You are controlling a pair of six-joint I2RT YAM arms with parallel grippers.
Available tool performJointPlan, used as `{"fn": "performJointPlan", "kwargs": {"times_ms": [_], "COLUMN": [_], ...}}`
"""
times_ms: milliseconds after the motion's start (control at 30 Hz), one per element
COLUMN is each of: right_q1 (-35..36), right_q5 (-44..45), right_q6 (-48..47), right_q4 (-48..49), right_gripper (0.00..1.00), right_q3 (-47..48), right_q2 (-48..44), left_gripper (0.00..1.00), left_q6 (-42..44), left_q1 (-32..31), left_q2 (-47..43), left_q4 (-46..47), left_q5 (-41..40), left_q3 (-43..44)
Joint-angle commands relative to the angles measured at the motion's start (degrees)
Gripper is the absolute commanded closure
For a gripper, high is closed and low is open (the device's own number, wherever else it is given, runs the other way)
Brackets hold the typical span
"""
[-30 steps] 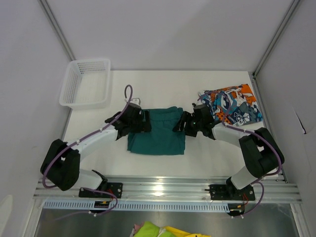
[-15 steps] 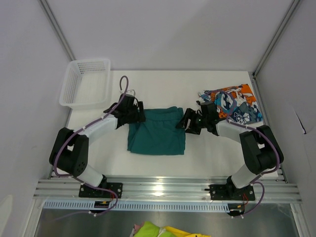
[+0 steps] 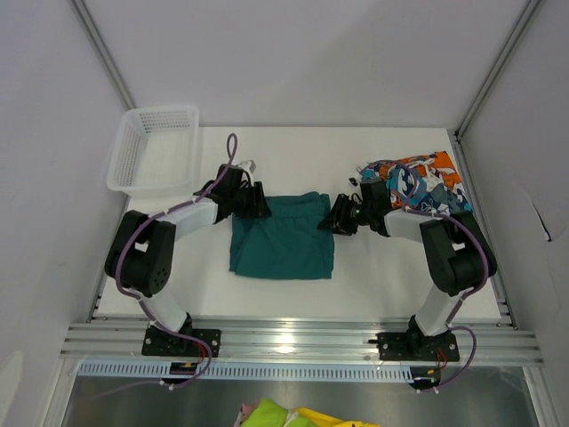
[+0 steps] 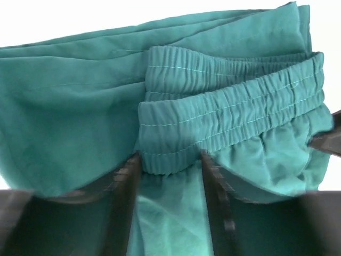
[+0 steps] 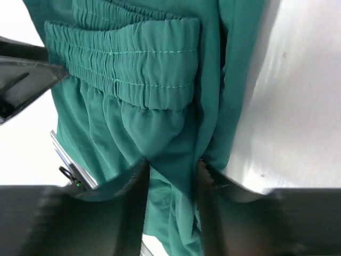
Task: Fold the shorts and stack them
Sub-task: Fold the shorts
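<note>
The plain dark teal shorts (image 3: 283, 238) lie folded flat on the white table (image 3: 382, 276), waistband (image 4: 229, 109) toward the far side. My left gripper (image 3: 260, 205) is at their far left corner. In the left wrist view it (image 4: 170, 160) is open, its jaws straddling the waistband's edge with teal cloth between them. My right gripper (image 3: 336, 220) is at the far right corner. In the right wrist view it (image 5: 171, 162) is open too, with a fold of teal cloth (image 5: 160, 96) between its fingers. The patchwork-print shorts (image 3: 418, 187) lie bunched at the far right.
A white mesh basket (image 3: 156, 147) stands at the table's far left corner. Grey walls close in on both sides and a metal rail (image 3: 293, 338) runs along the near edge. Bright yellow-green cloth (image 3: 276, 415) shows below the rail.
Both grippers have shifted only slightly at the teal shorts' waistband corners. The left forearm has swung up and in. The shorts have not shifted.
</note>
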Motion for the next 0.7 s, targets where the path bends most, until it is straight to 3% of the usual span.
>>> {"fn": "performJointPlan", "kwargs": {"times_ms": [0,233,367,433,467,567,667], "right_q1": [-0.19,0.42,0.60,0.51,0.60,0.60,0.51], "right_q5": [-2.75,-2.67,-1.96,-1.88,-1.96,-1.87,-1.70], "right_q6": [0.51,-0.10,-1.16,-1.33,-1.34,-1.34,-1.51], "right_q4": [4.41,4.24,2.57,2.30,2.30,2.30,2.21], "right_gripper": [0.67,0.90,0.94,0.97,0.97,0.91,0.90], "right_q3": [2.21,3.09,3.96,3.97,3.97,3.97,3.97], "right_q2": [0.76,-0.29,-0.65,-0.65,-0.65,-0.47,-0.30], "left_gripper": [0.54,0.80,0.83,0.73,0.61,0.36,0.31], "left_q6": [0.99,0.63,0.37,-0.15,-0.59,-0.68,-0.42], "left_q1": [0.50,0.50,0.93,1.46,2.25,3.31,3.31], "left_q2": [0.50,1.82,1.99,3.40,4.19,6.12,7.79], "left_q4": [2.34,2.87,2.18,1.30,0.77,0.94,0.24], "left_q5": [4.37,6.21,5.60,5.69,6.99,10.07,11.40], "left_q3": [2.31,3.54,3.72,4.59,4.77,5.56,7.22]}}
